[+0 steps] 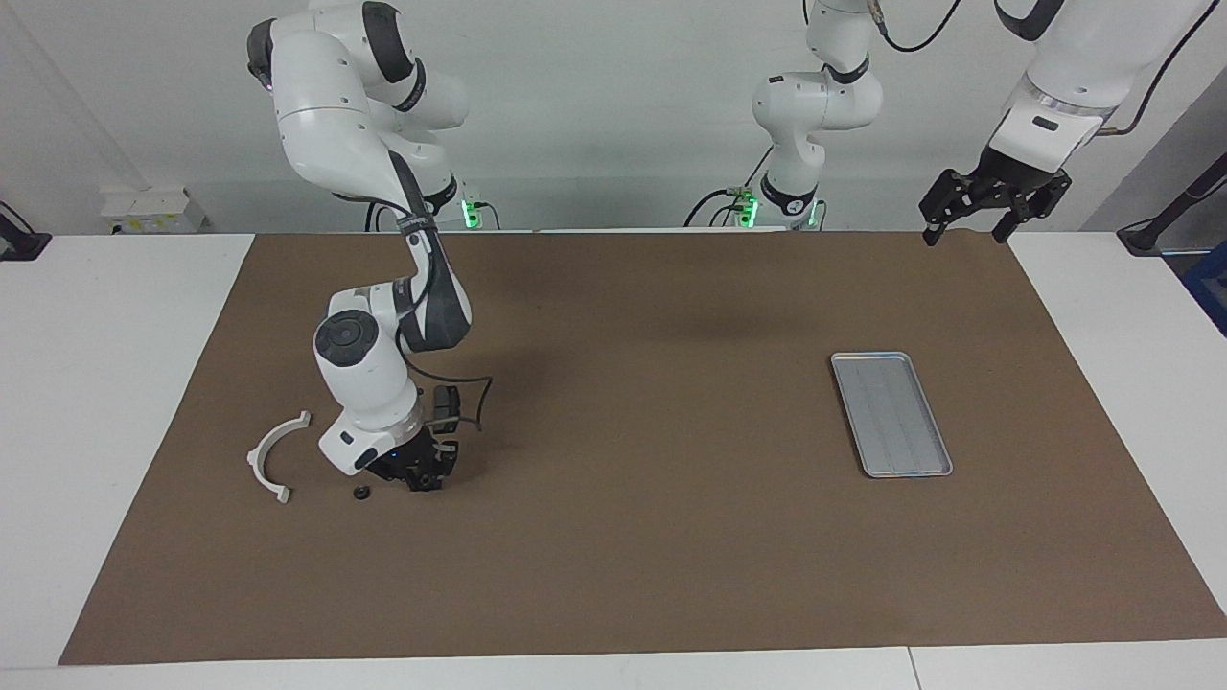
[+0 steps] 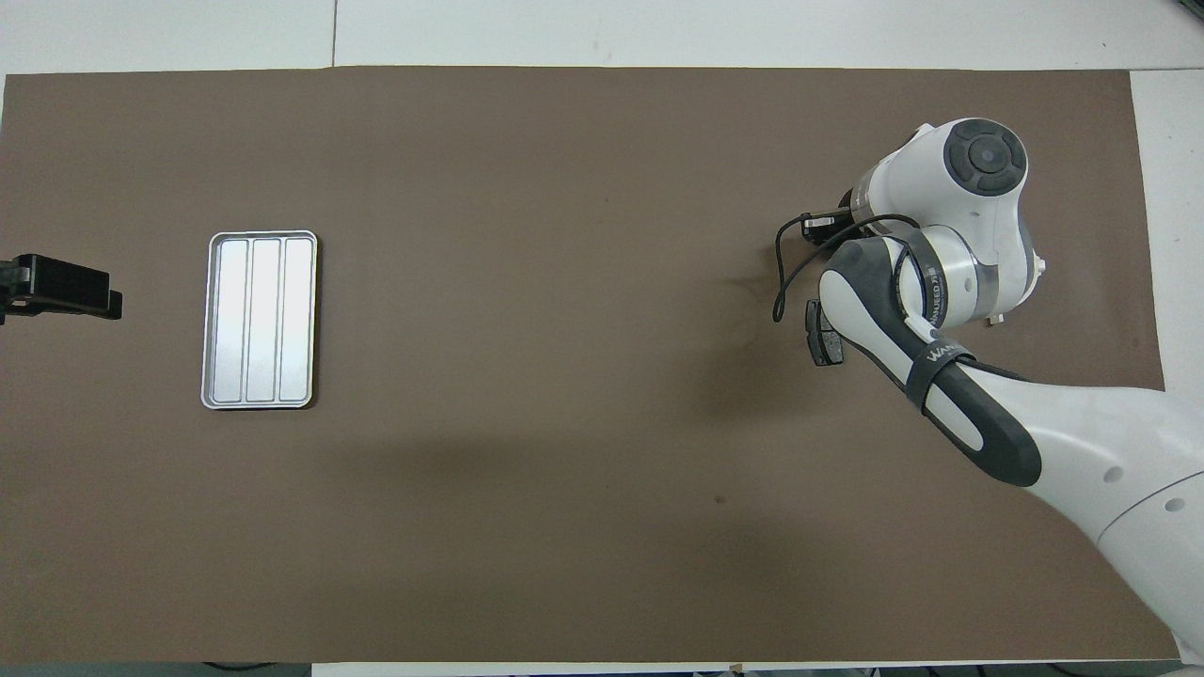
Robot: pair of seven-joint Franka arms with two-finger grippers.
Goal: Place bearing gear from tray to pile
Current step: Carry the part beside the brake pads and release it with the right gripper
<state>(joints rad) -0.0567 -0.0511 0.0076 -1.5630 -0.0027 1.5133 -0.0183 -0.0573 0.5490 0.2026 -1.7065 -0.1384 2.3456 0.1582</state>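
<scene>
Right gripper (image 1: 422,479) points down, low over mat (image 1: 623,537).

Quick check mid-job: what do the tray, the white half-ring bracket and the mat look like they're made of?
Tray: looks like bare metal, silvery and bright, with a ribbed floor that catches the light.
Bracket: probably plastic, plain off-white with a dull even surface and no shine.
Mat: seems to be brown paper or felt, flat matte with no glare; which of the two cannot be told.
</scene>
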